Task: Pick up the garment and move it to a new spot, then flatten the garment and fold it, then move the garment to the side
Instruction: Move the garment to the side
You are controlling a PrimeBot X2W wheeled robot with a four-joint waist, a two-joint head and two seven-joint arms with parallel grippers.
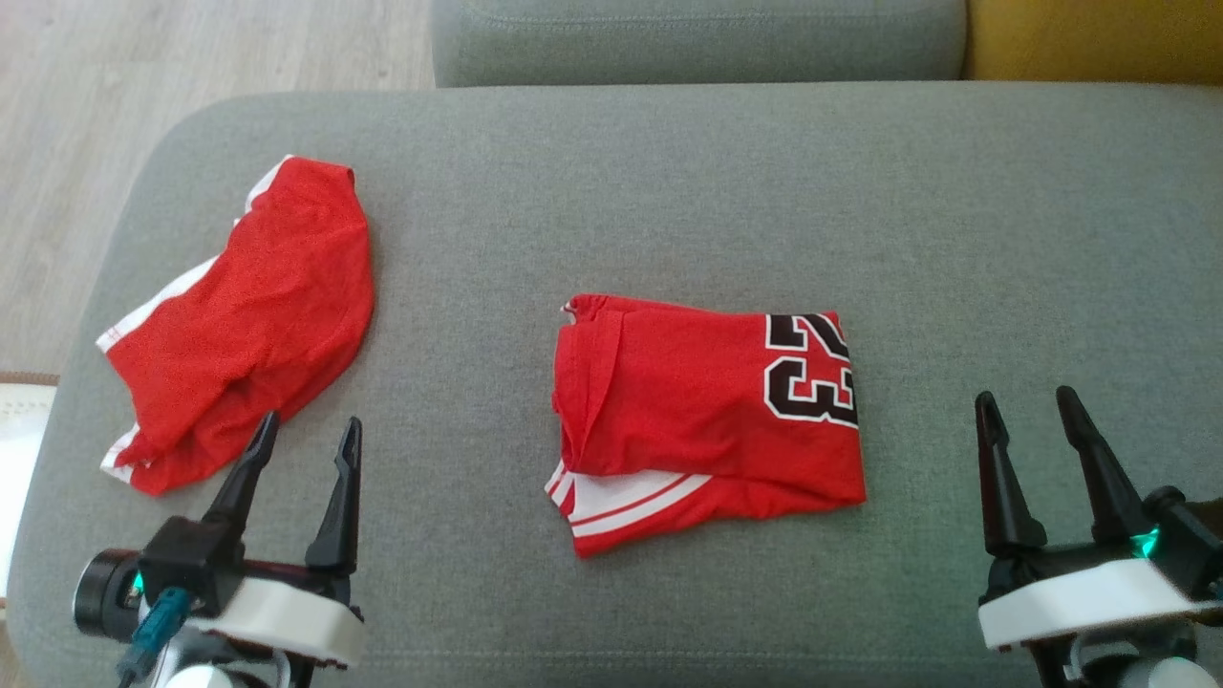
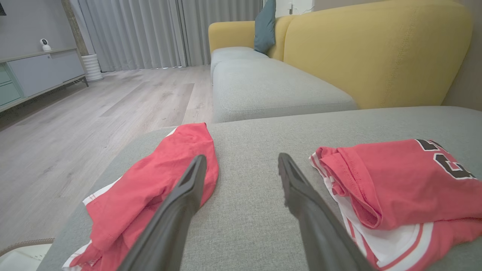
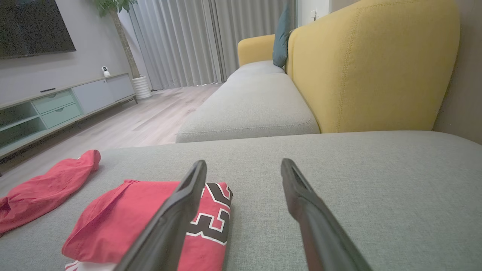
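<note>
The red jersey [image 1: 707, 420] lay folded into a rough rectangle near the middle of the grey sofa cushion [image 1: 669, 191]. Its black, white-edged "23" faced up along the edge nearer the robot's right, and a red-and-white striped hem showed along its near edge. The left wrist view showed its layers stacked, with a rolled fold on top [image 2: 399, 184].

To its left, well apart, red shorts [image 1: 248, 325] with white side stripes lay loosely bunched near the cushion's left edge.

The left gripper [image 1: 311, 420] hovered at the near left with its fingers spread wide and nothing between them, one fingertip over the shorts' near edge. The right gripper [image 1: 1024, 394] stood at the near right, equally wide and empty, over bare cushion beside the jersey.

Beyond the cushion were another grey seat, a yellow backrest [image 2: 376, 49] and a pale wooden floor [image 1: 191, 57].
</note>
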